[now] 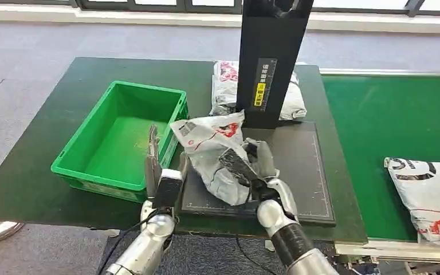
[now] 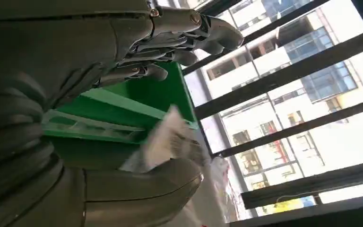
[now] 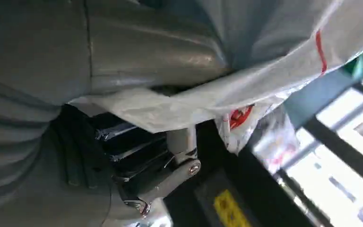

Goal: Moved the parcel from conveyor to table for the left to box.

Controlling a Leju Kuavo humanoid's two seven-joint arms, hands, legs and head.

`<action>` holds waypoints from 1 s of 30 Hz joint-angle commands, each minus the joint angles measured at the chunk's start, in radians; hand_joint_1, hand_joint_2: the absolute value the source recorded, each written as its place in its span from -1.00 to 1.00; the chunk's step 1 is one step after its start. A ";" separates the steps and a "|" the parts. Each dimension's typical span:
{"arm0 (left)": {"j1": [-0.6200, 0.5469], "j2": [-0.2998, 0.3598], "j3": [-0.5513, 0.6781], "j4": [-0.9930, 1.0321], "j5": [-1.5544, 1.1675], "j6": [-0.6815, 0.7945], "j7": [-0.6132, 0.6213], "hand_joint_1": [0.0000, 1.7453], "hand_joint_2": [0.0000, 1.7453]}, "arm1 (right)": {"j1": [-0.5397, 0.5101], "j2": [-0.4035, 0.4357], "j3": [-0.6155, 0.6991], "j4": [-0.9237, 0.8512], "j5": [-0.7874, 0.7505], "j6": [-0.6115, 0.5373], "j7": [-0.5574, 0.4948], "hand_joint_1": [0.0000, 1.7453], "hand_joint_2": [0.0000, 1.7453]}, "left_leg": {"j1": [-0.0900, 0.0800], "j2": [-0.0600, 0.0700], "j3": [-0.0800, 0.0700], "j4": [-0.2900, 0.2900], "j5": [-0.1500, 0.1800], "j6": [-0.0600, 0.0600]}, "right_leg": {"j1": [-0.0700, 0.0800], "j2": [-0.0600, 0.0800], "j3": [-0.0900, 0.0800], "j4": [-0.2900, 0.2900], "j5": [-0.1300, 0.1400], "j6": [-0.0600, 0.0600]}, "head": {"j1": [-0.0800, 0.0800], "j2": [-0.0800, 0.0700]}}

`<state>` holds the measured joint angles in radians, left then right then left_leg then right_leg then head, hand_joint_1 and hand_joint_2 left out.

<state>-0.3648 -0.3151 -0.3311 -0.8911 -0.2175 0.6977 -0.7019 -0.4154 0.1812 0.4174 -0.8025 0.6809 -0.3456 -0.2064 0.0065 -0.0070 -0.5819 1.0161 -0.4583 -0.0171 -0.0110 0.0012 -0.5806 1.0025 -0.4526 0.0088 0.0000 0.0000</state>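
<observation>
1. Three parcels are in the head view, all soft grey-white plastic mailers with red and black print; the one in play is crumpled and is held up over the black mat, just right of the green box.
2. A second parcel lies on the table beyond the mat, partly hidden by a black post with a yellow label.
3. A third parcel lies flat on the green conveyor, well to the right of the box.
4. One box: a rectangular, hard plastic crate with ribbed walls, on the dark green table.
5. Two robot hands. The right robot hand has its dark fingers clamped on the near side of the crumpled parcel; the right wrist view shows the plastic film gripped between thumb and fingers.
6. The left robot hand holds nothing, its fingers straight and slightly apart, upright at the box's near right corner, just left of the parcel.
</observation>
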 commanded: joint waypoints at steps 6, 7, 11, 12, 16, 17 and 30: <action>-0.034 -0.015 0.085 0.029 -0.096 0.000 0.004 -1.00 1.00 | -0.067 0.028 0.013 0.202 -0.079 0.019 -0.100 -1.00 -1.00 | 0.000 0.002 0.001 -0.002 0.001 0.001 | 0.000 0.001 0.001 -0.003 0.001 0.000 | 0.000 0.000; -0.031 -0.018 0.095 0.025 -0.110 0.000 0.004 -1.00 1.00 | -0.067 0.028 0.007 0.199 -0.078 0.009 -0.093 -1.00 -1.00 | 0.000 0.002 0.000 -0.001 0.000 0.000 | 0.000 0.001 0.000 -0.002 0.001 0.000 | 0.000 0.000; -0.037 -0.020 0.087 0.040 -0.117 0.000 0.004 -1.00 1.00 | -0.058 0.030 -0.047 0.158 -0.132 -0.010 -0.130 -1.00 -1.00 | 0.000 0.002 -0.001 -0.001 0.001 0.000 | 0.000 0.001 -0.001 -0.002 0.001 0.000 | 0.000 0.000; -0.050 -0.018 0.067 0.060 -0.101 0.000 0.004 -1.00 1.00 | -0.056 0.031 -0.067 0.140 -0.156 -0.012 -0.153 -1.00 -1.00 | -0.001 0.001 -0.001 -0.001 0.001 0.000 | 0.000 0.001 -0.001 -0.002 0.001 -0.001 | 0.000 0.000; -0.103 -0.007 -0.036 0.166 -0.030 0.000 0.004 -1.00 1.00 | -0.041 0.032 -0.143 0.085 -0.262 0.003 -0.222 -1.00 -1.00 | 0.000 -0.001 -0.002 0.000 0.001 0.000 | 0.000 -0.001 -0.002 -0.001 0.000 0.000 | 0.000 0.000; -0.111 -0.002 -0.063 0.182 -0.012 0.000 0.004 -1.00 1.00 | -0.040 0.029 -0.148 0.081 -0.265 0.002 -0.219 -1.00 -1.00 | -0.001 -0.002 -0.001 -0.001 0.002 0.000 | 0.000 -0.002 -0.001 -0.002 0.001 -0.001 | 0.000 0.000; -0.161 0.000 -0.196 0.293 0.024 -0.022 0.004 -1.00 1.00 | -0.001 0.022 -0.199 0.042 -0.283 -0.014 -0.227 -1.00 -1.00 | -0.001 -0.001 0.000 -0.002 0.002 0.000 | 0.000 -0.002 0.000 -0.003 0.001 -0.001 | 0.000 0.000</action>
<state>-0.4388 -0.3433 -0.3880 -0.7629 -0.2079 0.6905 -0.7015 -0.4327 0.2098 0.3074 -0.7263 0.4101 -0.3445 -0.4299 0.0062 -0.0064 -0.5836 1.0166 -0.4579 -0.0170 -0.0111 0.0017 -0.5828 1.0017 -0.4518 0.0081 0.0000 0.0000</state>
